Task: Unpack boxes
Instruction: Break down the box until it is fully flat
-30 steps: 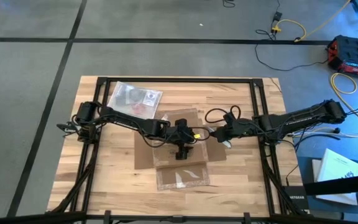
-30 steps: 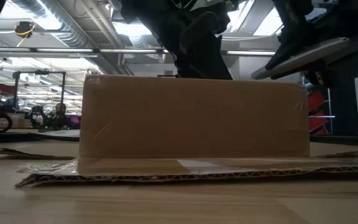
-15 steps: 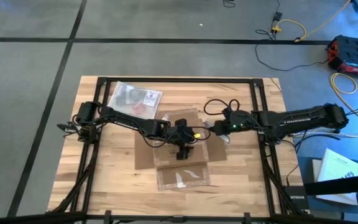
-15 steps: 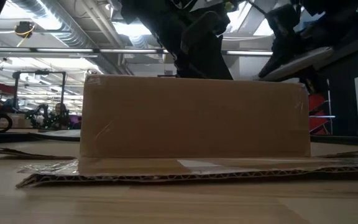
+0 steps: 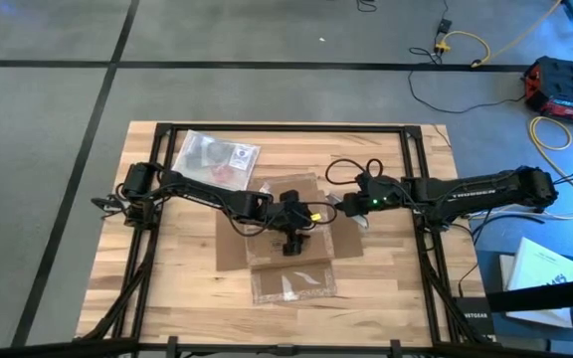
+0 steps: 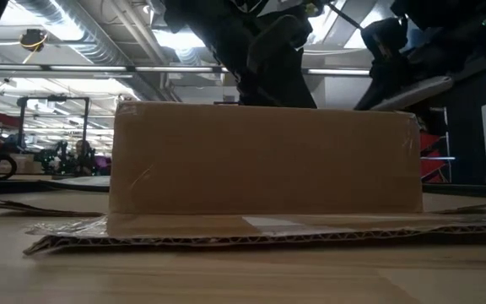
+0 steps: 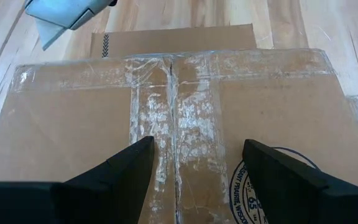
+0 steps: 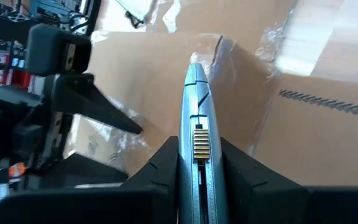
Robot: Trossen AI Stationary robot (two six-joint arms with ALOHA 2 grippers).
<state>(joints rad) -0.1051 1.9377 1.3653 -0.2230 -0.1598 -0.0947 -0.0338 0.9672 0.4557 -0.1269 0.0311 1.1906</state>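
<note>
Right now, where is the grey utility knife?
The utility knife is clamped in the right gripper, its tip at the taped top edge of the cardboard box, facing the left gripper.

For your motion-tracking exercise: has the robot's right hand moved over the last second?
Yes. In the high view the right hand, gripping a grey utility knife, has shifted slightly up the picture, staying over the cardboard box, which stayed put.

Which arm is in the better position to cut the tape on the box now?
Right. The right gripper holds the utility knife, tip at the cardboard box. The left gripper is open above its taped seam.
</note>
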